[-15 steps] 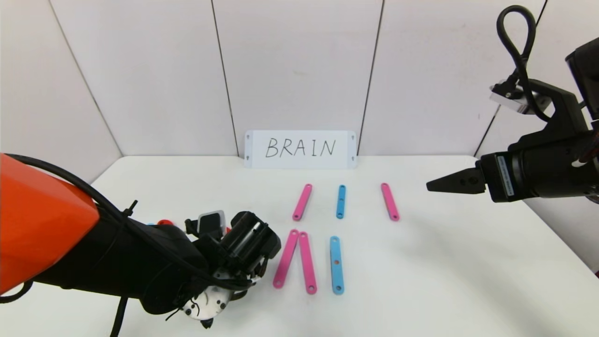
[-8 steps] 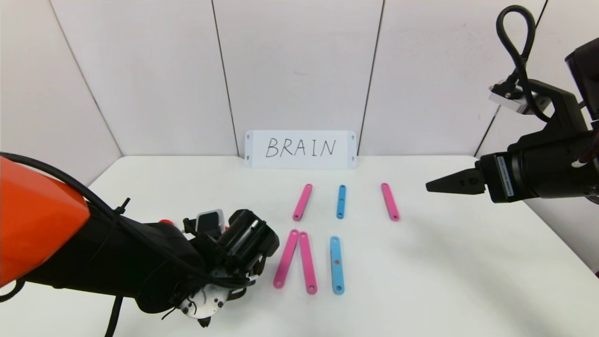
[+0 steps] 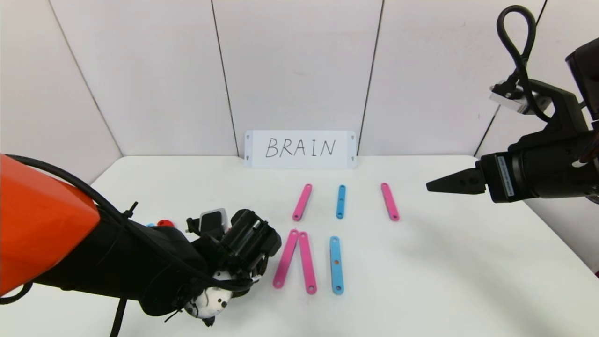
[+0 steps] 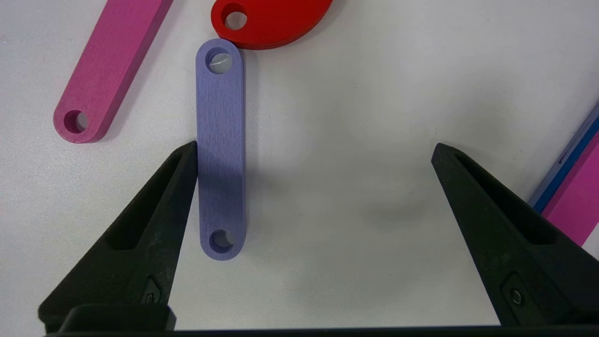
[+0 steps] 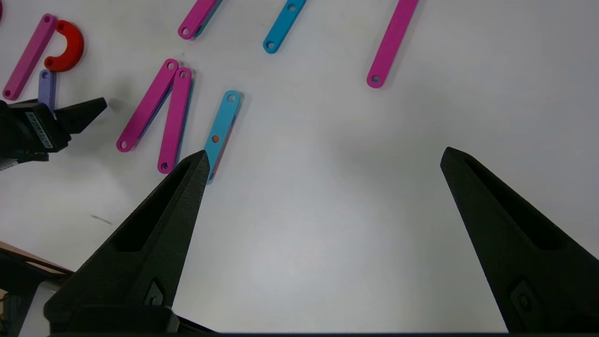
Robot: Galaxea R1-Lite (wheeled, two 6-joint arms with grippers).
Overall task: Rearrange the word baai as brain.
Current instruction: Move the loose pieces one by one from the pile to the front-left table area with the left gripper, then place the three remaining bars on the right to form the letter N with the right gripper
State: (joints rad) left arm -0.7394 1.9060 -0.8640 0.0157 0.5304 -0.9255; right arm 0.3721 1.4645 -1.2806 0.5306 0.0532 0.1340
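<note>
The word's pieces lie flat on the white table [image 3: 444, 262]. Two pink strips [image 3: 286, 258] meet in an inverted V, with a blue strip [image 3: 336, 265] beside them. Behind them lie a pink strip [image 3: 302, 201], a blue strip [image 3: 341, 201] and another pink strip [image 3: 390, 201]. My left arm [image 3: 140, 262] hides the letters to the left; only a bit of red curve [image 3: 164, 223] shows. My left gripper [image 4: 314, 145] is open low over the table, one fingertip [image 4: 187, 154] against a short purple strip [image 4: 221, 150] that ends at a red curve [image 4: 276, 21]. My right gripper [image 3: 435, 186] hangs open, empty, high at the right.
The white card handwritten BRAIN [image 3: 300, 149] leans on the back wall. The right wrist view shows a pink strip [image 5: 29, 56], red curve [image 5: 68, 47] and purple strip [image 5: 47, 86] grouped as an R. Bare table lies under the right gripper [image 5: 325, 153].
The left arm has barely moved. Both grippers stay open, and the right arm has not moved.
</note>
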